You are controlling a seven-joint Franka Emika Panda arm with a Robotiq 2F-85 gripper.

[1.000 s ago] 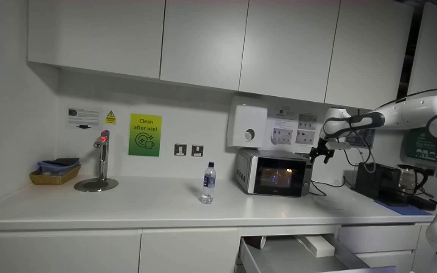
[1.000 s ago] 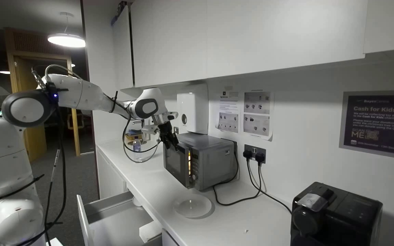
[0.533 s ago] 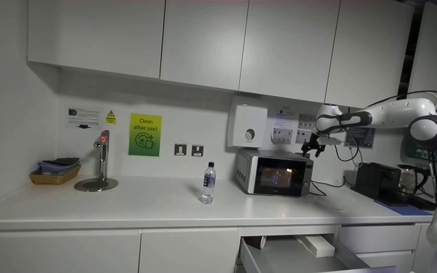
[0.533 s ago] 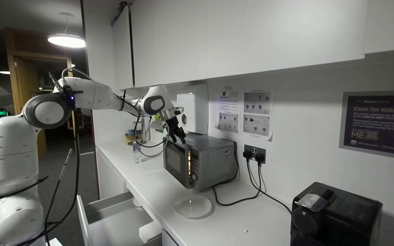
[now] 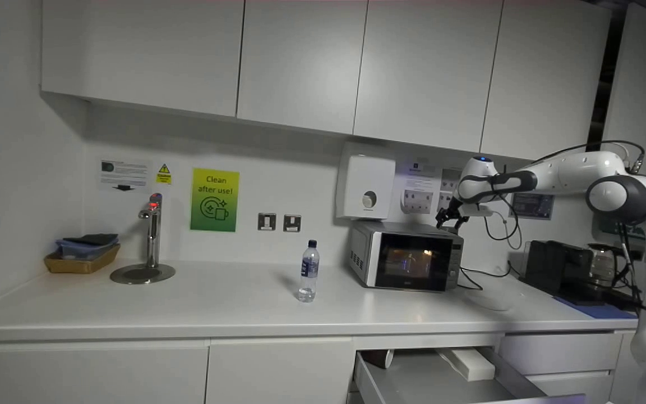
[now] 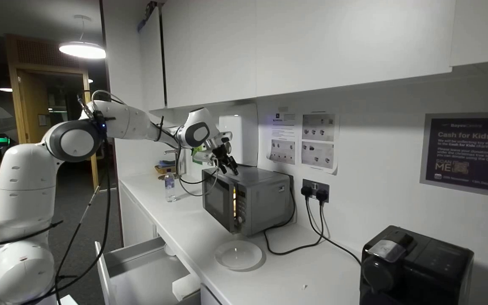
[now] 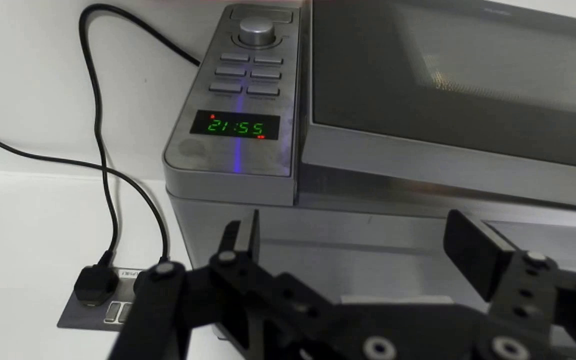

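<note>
My gripper (image 7: 353, 220) is open, its black fingers (image 7: 473, 252) wide apart with nothing between them. It hangs over the front control-side corner of a grey microwave (image 6: 265, 199); in the wrist view the microwave's top lies behind the gap. Whether a finger touches it I cannot tell. The microwave door (image 7: 368, 90) stands slightly ajar, with light showing at its edge in an exterior view. A dial (image 7: 257, 31), several buttons and a lit green display (image 7: 235, 125) face the wrist camera. The gripper (image 5: 450, 224) also shows above the microwave's right end in an exterior view.
A clear plate (image 6: 239, 255) lies on the counter beside the microwave. A water bottle (image 5: 308, 273) stands on the other side. Below, a drawer (image 5: 424, 384) is pulled out. Plugs (image 7: 95, 285) with cables, a black coffee machine (image 6: 417, 267) and wall cabinets (image 5: 424, 73) surround the area.
The arm has reached farther forward, carrying the gripper from in front of the door's edge to over the microwave's top corner. The jaws have stayed open; the door's gap looks the same.
</note>
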